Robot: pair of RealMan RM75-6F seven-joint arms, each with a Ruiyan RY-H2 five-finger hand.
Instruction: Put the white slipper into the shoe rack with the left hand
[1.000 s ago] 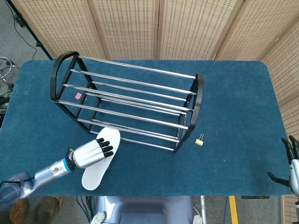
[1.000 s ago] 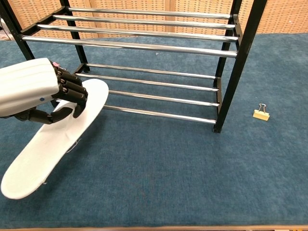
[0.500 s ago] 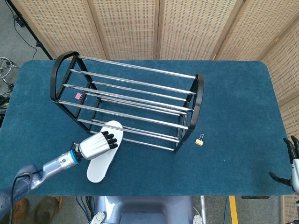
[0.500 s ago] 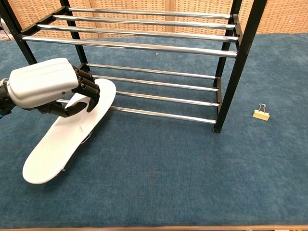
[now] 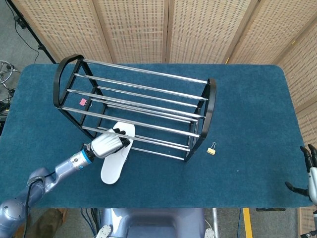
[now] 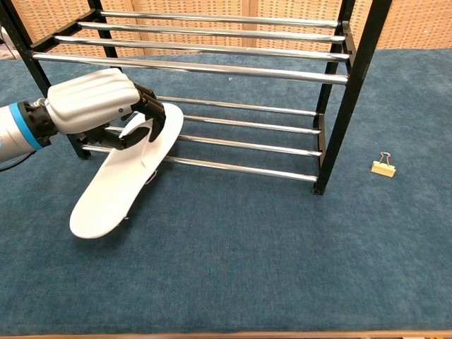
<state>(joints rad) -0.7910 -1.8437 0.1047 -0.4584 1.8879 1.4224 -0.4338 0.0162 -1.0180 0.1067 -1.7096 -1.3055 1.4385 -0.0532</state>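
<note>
Slippers: one white slipper [image 6: 123, 181], flat-soled, lay with its toe end over the lowest front rails of the rack and its heel end just above the table toward the robot.
Shoe racks: one shoe rack [image 5: 143, 111], black end frames joined by chrome rails, stood on the table; in the chest view [image 6: 226, 70] its lower rails ran just behind the slipper's toe.
Binder clips: one small binder clip [image 5: 212, 148] lay on the cloth just right of the rack's right end frame, apart from it; the chest view [image 6: 383, 165] showed it too.
Pink tags: one pink tag [image 5: 83, 102] sat among the rails near the rack's left end.
Tables: one table [image 5: 247, 109] covered in blue cloth.
Left hand: the left hand [image 6: 95, 102] held the slipper at its toe end, dark fingers [image 6: 157, 116] curled over the top of the sole, white back of the hand turned up; in the head view [image 5: 109, 144] it sat at the rack's front lower edge, the forearm reaching in from the lower left.
Right hand: the right hand [image 5: 309, 176] showed only in the head view, at the table's right edge well apart from everything, holding nothing with its fingers apart.
</note>
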